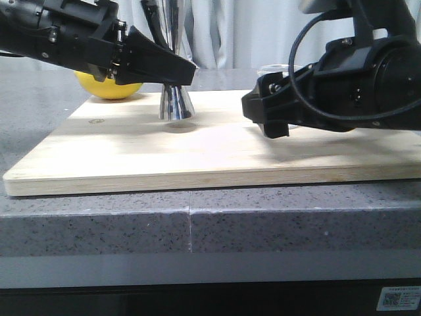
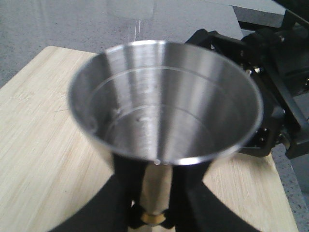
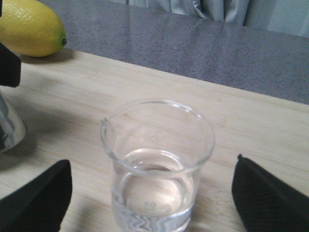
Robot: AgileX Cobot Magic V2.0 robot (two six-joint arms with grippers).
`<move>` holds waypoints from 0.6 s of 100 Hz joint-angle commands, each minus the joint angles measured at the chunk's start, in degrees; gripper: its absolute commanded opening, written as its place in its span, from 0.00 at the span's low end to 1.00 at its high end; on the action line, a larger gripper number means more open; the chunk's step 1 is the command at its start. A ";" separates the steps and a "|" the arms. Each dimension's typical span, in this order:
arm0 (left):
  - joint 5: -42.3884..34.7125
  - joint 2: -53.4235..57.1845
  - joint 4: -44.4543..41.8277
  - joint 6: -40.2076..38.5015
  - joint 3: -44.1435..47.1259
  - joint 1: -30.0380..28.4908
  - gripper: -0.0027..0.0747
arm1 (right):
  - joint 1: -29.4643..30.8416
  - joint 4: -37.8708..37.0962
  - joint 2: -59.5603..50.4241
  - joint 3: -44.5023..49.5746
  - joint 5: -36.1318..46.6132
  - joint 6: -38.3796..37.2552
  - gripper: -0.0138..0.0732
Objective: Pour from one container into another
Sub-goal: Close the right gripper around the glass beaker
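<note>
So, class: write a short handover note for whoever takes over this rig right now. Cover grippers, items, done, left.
Left gripper: shut on the steel jigger at its waist; jigger upright just above the wooden board.
Right gripper: open, fingers either side of the glass beaker, not touching.
Beaker stands on the board, with clear liquid low inside.
Done: jigger steadied, beaker approached.
Left: grasp beaker, lift, pour into jigger.
Lemon lies on the board's far corner.
</note>
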State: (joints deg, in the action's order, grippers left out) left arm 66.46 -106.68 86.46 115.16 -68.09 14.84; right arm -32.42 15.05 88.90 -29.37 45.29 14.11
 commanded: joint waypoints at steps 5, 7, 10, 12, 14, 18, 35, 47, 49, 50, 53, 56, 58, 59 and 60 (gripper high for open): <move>6.27 3.09 3.87 -0.68 -1.62 0.50 0.01 | -0.12 -1.19 -1.10 -1.56 5.92 -0.27 0.75; 6.27 3.09 3.87 -0.68 -1.62 0.50 0.01 | -0.12 -1.19 -1.10 -1.56 5.92 -0.35 0.75; 6.27 3.09 3.87 -0.68 -1.62 0.50 0.01 | -0.12 -1.19 -0.98 -1.65 5.92 -0.40 0.74; 6.27 3.09 3.87 -0.68 -1.62 0.50 0.01 | -0.12 -1.19 -0.98 -1.65 5.92 -0.54 0.74; 6.27 3.09 3.87 -0.68 -1.62 0.50 0.01 | -0.12 -1.19 -0.86 -1.65 5.92 -0.52 0.73; 6.27 3.09 3.87 -0.68 -1.62 0.50 0.01 | -0.12 -1.19 -0.87 -1.65 5.92 -0.52 0.73; 6.27 3.09 3.87 -0.68 -1.62 0.50 0.01 | -0.12 -1.28 -0.87 -1.65 6.01 -0.66 0.73; 6.27 3.09 3.87 -0.68 -1.62 0.50 0.01 | -0.12 -1.41 -0.87 -1.65 6.01 -0.66 0.73; 6.27 3.09 3.87 -0.68 -1.62 0.50 0.01 | -0.12 -1.41 -0.87 -1.65 6.01 -0.66 0.73; 6.27 3.09 3.87 -0.68 -1.62 0.50 0.01 | -0.12 -1.41 -0.87 -1.65 6.01 -0.66 0.72; 6.27 3.09 3.87 -0.68 -1.62 0.50 0.01 | -0.12 -1.41 -0.87 -1.65 6.01 -0.66 0.71; 6.27 3.09 3.87 -0.68 -1.62 0.50 0.01 | -0.12 -1.41 -0.87 -1.65 6.01 -0.66 0.69; 6.27 3.09 3.87 -0.68 -1.62 0.50 0.01 | -0.12 -1.41 -0.87 -1.65 6.01 -0.66 0.67; 6.27 3.09 3.87 -0.68 -1.62 0.50 0.01 | -0.12 -1.41 -0.87 -1.65 6.01 -0.66 0.66; 6.27 3.09 3.87 -0.68 -1.62 0.50 0.01 | -0.12 -1.41 -0.87 -1.65 6.01 -0.66 0.65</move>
State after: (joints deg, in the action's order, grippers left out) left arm 66.46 -106.68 86.46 115.03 -68.09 14.84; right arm -32.42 14.74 89.52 -29.46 46.43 13.48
